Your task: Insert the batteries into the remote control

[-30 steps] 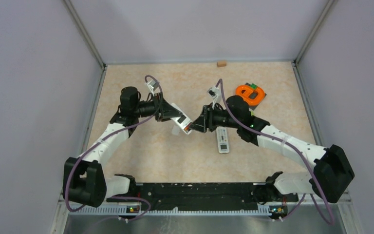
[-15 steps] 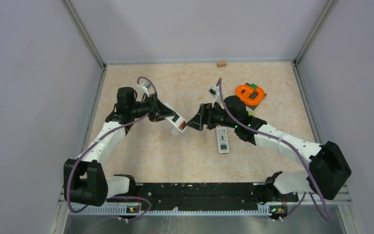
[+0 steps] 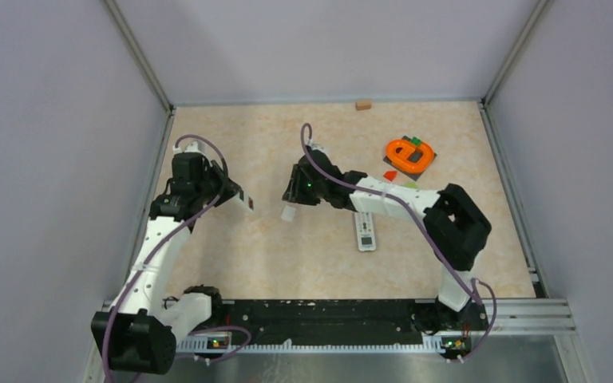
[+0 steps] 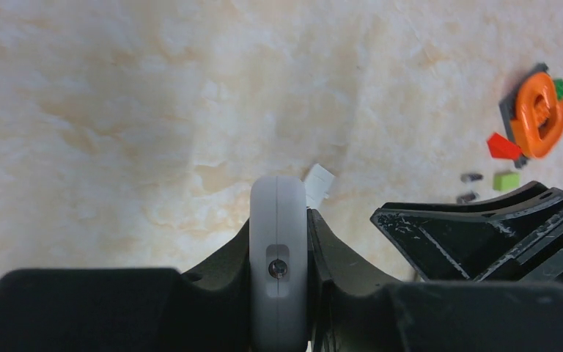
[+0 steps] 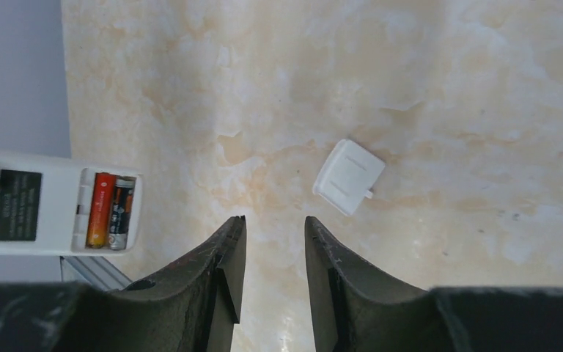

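Marbled tabletop [image 3: 231, 255]. White remote [image 5: 44, 213] lifted off it, pinched edge-on in left end effector [image 4: 278, 220]. Right end effector [image 5: 273, 224]: jaws slightly spread, empty. Loose cover [image 5: 348, 176] on tabletop. Two batteries [image 5: 110, 211] seated in remote's open compartment

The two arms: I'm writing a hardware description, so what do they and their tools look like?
The left arm and right arm have white links between bulky black joints, each trailed by a looping purple cable. A green light glows on the right arm. The right tool has two black, scuffed, tapering fingers; the left tool is black too.
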